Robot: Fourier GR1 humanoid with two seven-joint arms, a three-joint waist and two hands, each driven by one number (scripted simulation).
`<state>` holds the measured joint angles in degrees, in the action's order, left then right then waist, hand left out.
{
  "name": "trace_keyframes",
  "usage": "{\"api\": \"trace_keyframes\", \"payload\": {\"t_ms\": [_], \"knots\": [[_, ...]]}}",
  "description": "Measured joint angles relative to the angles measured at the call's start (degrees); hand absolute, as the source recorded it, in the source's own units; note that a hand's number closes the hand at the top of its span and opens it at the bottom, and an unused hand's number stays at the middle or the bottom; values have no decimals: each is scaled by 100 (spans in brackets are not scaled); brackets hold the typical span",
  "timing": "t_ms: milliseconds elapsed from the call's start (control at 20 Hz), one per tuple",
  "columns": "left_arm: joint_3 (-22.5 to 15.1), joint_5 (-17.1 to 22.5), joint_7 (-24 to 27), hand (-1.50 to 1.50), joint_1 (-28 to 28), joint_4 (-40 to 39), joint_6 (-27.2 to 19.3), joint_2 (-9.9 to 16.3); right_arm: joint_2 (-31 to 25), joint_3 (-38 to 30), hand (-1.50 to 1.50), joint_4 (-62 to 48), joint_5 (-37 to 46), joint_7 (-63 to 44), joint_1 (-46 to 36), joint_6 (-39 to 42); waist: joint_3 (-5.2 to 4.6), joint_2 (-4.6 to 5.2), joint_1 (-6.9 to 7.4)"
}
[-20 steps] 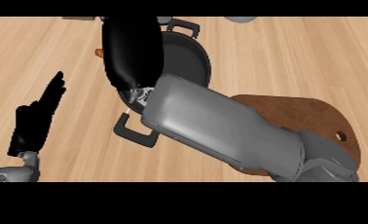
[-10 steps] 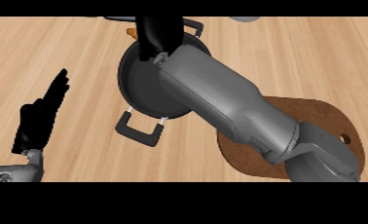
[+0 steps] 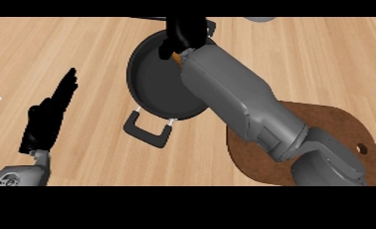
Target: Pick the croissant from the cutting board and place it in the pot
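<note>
The right hand (image 3: pixel 185 33) hangs over the far rim of the pot (image 3: pixel 158 81), fingers curled round the croissant (image 3: pixel 178 57), of which only an orange sliver shows beneath them. The pot stands near the middle of the table in view, one handle toward the near edge. The board (image 3: pixel 323 123) lies by the near right corner. The left hand (image 3: pixel 47 113) rests open near the left edge, fingers up.

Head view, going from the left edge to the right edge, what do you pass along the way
left hand → pot → right hand with a bit of the croissant under it → cutting board
</note>
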<state>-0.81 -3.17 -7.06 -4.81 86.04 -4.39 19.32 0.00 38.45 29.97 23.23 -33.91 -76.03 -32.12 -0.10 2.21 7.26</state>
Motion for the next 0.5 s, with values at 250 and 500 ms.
{"api": "trace_keyframes", "payload": {"t_ms": [250, 500], "knots": [[-37, -47, -16, 0, -104, -69, -19, -65, 1, -187, -150, -178, -486, 603, 25, -143, 1, 13, 34], [1, -28, 27, 0, -64, -84, 16, -47, 0, -521, -150, 0, -882, 1378, 97, -892, 8, 7, 29]]}}
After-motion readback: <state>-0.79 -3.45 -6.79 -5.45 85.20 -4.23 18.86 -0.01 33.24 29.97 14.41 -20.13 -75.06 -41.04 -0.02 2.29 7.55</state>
